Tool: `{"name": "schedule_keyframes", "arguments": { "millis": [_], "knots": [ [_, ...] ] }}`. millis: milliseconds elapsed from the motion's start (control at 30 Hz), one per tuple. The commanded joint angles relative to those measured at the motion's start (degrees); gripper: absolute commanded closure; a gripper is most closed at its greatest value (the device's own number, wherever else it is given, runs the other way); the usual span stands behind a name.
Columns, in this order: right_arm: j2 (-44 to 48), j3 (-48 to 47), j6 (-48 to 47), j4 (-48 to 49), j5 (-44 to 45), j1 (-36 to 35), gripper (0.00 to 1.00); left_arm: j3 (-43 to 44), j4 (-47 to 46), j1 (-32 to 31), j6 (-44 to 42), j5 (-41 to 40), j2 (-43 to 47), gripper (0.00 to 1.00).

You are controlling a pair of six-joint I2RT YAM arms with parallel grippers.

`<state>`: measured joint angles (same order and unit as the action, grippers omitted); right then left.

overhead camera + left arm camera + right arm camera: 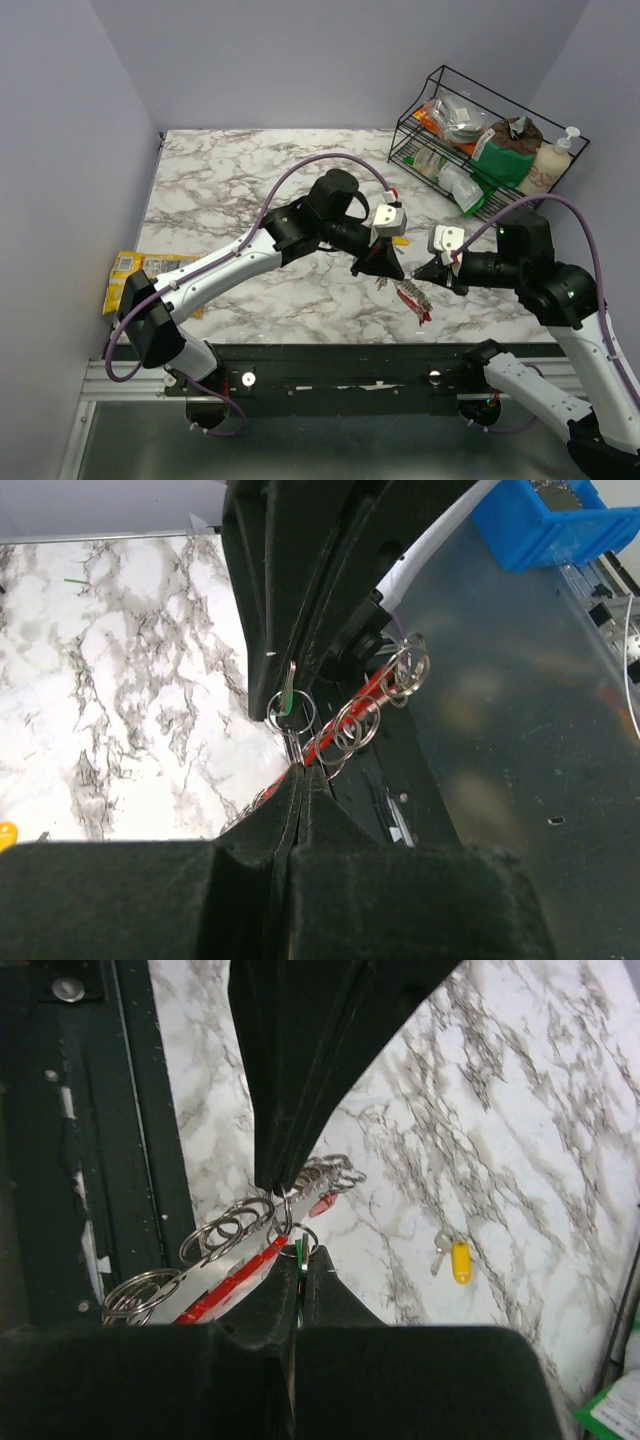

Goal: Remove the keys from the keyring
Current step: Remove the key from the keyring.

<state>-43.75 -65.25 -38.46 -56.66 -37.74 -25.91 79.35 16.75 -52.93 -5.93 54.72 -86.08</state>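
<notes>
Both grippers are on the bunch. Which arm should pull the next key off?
Right, probably. The right gripper is shut on the green key and can pull away; the left gripper clamps the red keyring, so it anchors.

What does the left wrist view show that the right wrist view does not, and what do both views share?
Only the left wrist view shows a blue bin at its upper right. Only the right wrist view shows the whole of a yellow key lying alone on the marble table, and a red tag among the rings. Both show the red keyring strung with small metal rings, the left arm's jaws shut on it, and a green key pinched in the right arm's jaws.
</notes>
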Motion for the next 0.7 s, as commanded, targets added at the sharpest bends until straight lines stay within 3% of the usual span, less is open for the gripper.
{"name": "schedule_keyframes", "arguments": {
  "millis": [0,667],
  "knots": [
    [-2.21,-3.65,-2.58,-4.24,-8.49,0.33,0.99,1.42,4.77,-2.18,-4.96,0.66,1.09,1.00],
    [0.86,0.92,-8.21,-8.11,-9.11,0.34,0.99,7.13,18.14,-10.62,-23.51,-21.05,1.36,1.00]
  ]
}}
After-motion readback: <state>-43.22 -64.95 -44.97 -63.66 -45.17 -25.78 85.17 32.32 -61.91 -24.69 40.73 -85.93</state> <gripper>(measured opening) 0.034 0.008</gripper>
